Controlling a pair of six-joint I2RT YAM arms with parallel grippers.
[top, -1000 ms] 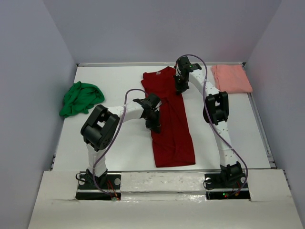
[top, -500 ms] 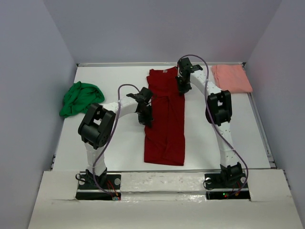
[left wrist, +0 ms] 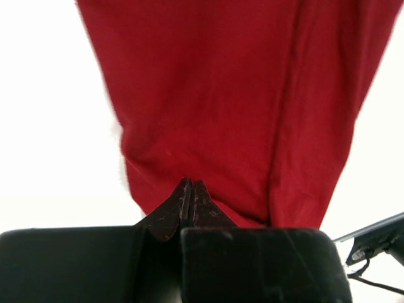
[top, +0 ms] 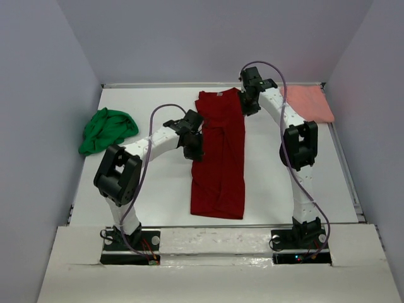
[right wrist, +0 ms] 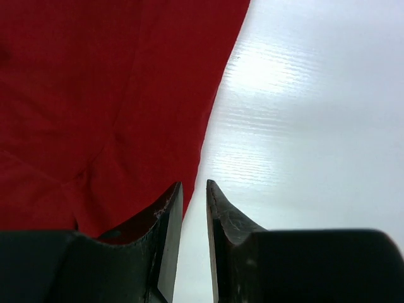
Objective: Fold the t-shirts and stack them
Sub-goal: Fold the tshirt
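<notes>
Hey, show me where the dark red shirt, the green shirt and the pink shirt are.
dark red shirt (top: 219,165), top view, middle of its long body.
green shirt (top: 107,129), top view, centre of the crumpled heap.
pink shirt (top: 314,104), top view, flat part right of the arm.

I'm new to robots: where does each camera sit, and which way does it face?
Top external: high behind the bases, looking down on the table, both arms and the dark red shirt.
Left wrist: on the left arm, facing that shirt past the shut left gripper.
Right wrist: on the right arm, facing the shirt's edge and table past the open right gripper.
Shared: every view shows that shirt.
</notes>
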